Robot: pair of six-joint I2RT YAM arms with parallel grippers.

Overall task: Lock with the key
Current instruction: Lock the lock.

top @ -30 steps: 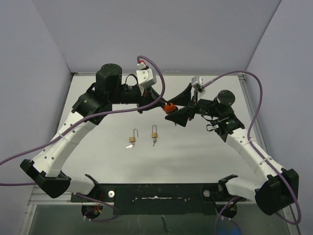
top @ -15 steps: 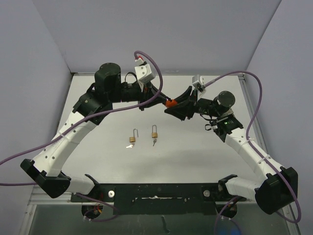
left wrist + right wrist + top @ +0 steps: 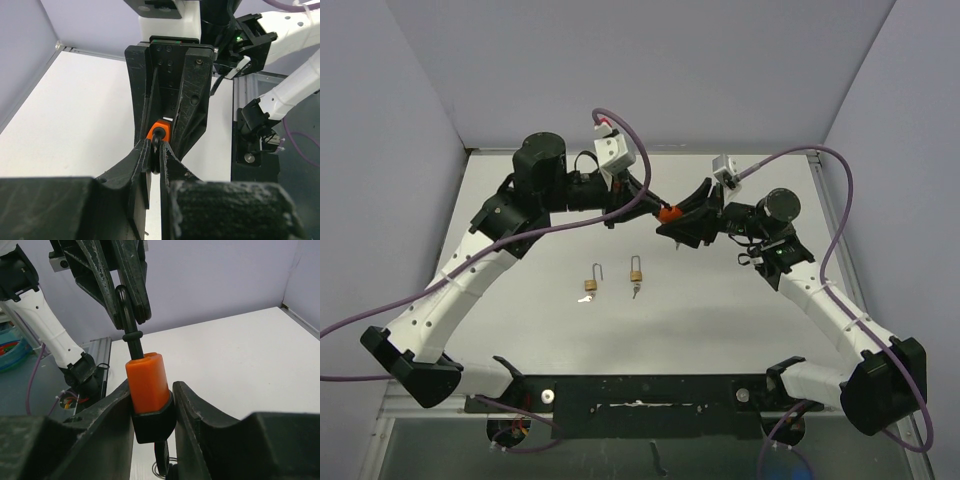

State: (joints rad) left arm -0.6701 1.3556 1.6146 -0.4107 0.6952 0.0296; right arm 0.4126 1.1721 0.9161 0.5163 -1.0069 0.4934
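Note:
An orange and black padlock (image 3: pixel 667 212) is held in the air between both arms, above the back of the table. My left gripper (image 3: pixel 653 203) is shut on its black shackle (image 3: pixel 158 137), and the orange body (image 3: pixel 160 129) shows just past the fingertips. My right gripper (image 3: pixel 682 224) is shut on the lock's body (image 3: pixel 148 385), which stands upright with the shackle (image 3: pixel 131 322) on top. A dark key (image 3: pixel 161 460) with a wire ring hangs under the lock body, partly hidden by my fingers.
Two small brass padlocks (image 3: pixel 590 283) (image 3: pixel 636 272) lie on the white table (image 3: pixel 720 310) nearer the arms, the left one with its shackle open. A small key (image 3: pixel 635 291) lies just below the right one. Grey walls close in the back and sides.
The right gripper has closed on the orange padlock, which the left one still holds. The left wrist has turned slightly. The brass locks have not moved.

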